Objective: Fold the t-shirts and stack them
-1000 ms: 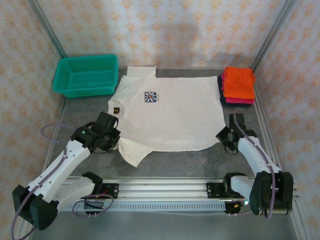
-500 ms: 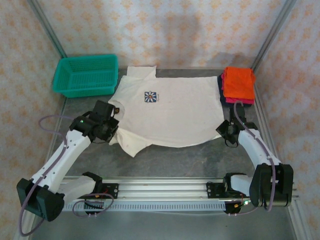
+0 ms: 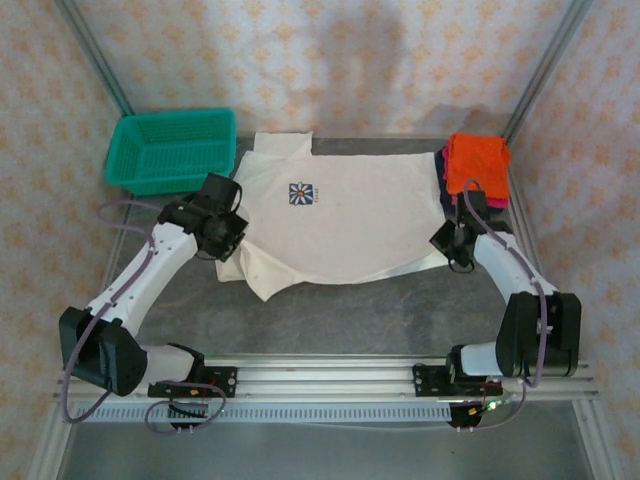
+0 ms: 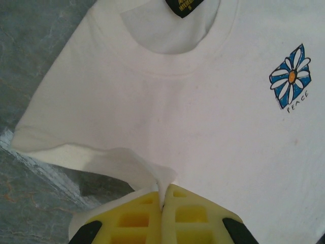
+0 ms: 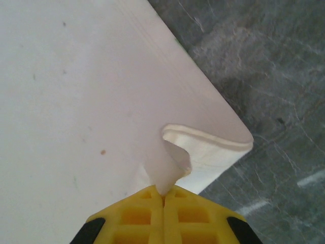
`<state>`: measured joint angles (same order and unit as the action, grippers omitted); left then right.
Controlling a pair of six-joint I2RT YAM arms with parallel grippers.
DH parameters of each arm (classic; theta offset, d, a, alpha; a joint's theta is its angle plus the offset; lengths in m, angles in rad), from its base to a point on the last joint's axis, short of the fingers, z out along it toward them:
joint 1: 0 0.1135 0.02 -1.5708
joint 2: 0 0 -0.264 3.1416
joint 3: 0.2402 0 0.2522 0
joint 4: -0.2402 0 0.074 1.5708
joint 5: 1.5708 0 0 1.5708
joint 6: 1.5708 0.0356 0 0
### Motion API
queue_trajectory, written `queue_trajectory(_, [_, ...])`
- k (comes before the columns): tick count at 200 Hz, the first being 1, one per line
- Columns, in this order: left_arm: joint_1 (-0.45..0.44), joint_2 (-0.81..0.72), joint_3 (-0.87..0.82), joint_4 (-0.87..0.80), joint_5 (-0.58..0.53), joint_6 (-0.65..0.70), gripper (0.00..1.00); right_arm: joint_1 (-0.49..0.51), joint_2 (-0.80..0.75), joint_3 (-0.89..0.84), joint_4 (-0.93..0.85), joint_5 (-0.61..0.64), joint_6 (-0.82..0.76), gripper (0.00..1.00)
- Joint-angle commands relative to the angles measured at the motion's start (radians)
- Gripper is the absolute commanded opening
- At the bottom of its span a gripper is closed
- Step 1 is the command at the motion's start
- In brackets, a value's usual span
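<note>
A white t-shirt (image 3: pixel 340 215) with a blue daisy logo (image 4: pixel 290 76) lies spread across the table, collar to the left. My left gripper (image 3: pixel 228 240) is shut on the near sleeve's cloth, which rises pinched between the yellow pads (image 4: pixel 163 195) below the collar (image 4: pixel 175 56). At the shirt's near right corner my right gripper (image 3: pixel 448 248) is shut on a lifted curl of hem (image 5: pixel 163 193). A stack of folded t-shirts (image 3: pixel 476 168), orange on top with pink and dark ones under it, sits at the back right.
A teal mesh basket (image 3: pixel 170 150) stands at the back left, just beyond the left gripper. Bare grey table (image 3: pixel 360 320) lies between the shirt and the arm bases. Metal frame posts and patterned walls close in the sides.
Both grippers have moved away from the near edge toward the back, carrying the shirt's near edge with them. The shirt's near side has drawn back, and more bare table shows in front.
</note>
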<state>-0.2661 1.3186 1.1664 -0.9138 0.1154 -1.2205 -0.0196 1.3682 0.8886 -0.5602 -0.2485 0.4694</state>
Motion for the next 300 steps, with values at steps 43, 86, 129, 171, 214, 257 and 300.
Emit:
queue_trajectory(43, [0.039, 0.063, 0.048, 0.008, -0.005, 0.059, 0.0, 0.003, 0.151, 0.154, -0.002, 0.026, -0.056, 0.0])
queue_trajectory(86, [0.055, 0.131, 0.105, 0.012, -0.008, 0.084, 0.0, 0.003, 0.199, 0.195, 0.002, 0.033, -0.062, 0.0])
queue_trajectory(129, [0.064, 0.187, 0.162, 0.017, -0.003, 0.101, 0.0, 0.001, 0.248, 0.225, 0.004, 0.051, -0.066, 0.0])
queue_trajectory(171, [0.072, 0.246, 0.227, 0.005, -0.003, 0.129, 0.0, 0.001, 0.252, 0.23, -0.001, 0.067, -0.067, 0.0])
queue_trajectory(214, [0.097, 0.261, 0.258, 0.004, -0.003, 0.15, 0.0, 0.002, 0.188, 0.193, 0.011, 0.069, -0.054, 0.0])
queue_trajectory(257, [0.125, 0.299, 0.316, -0.001, 0.003, 0.176, 0.0, 0.001, 0.2, 0.217, 0.004, 0.075, -0.054, 0.0])
queue_trajectory(300, [0.131, 0.367, 0.389, -0.016, 0.018, 0.205, 0.0, 0.001, 0.23, 0.237, 0.005, 0.069, -0.049, 0.0])
